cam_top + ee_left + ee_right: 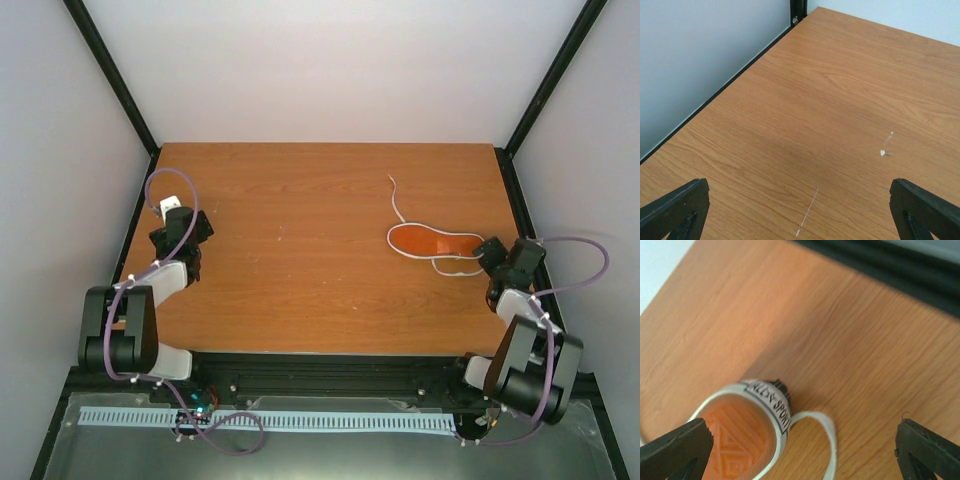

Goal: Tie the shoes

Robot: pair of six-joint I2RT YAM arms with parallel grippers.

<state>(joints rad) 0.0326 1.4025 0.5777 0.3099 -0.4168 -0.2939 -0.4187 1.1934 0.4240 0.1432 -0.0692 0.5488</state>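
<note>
The black sneaker (435,243) lies sole-up on the right side of the wooden table (300,260), showing its orange tread, with one white lace (398,205) trailing toward the far edge. The right gripper (802,427) hangs at the shoe's heel with its jaws spread wide. A lace loop (827,435) lies between them. The left gripper (797,190) is also spread, over bare wood at the left, well apart from the shoe.

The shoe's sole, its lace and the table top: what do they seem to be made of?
Sole: probably rubber, matte orange, judging by its moulded diamond tread. Lace: likely woven fabric, a flat white band that bends in a soft loop. Table top: a wood-grain surface with a light sheen; whether it is solid wood or laminate cannot be told.
</note>
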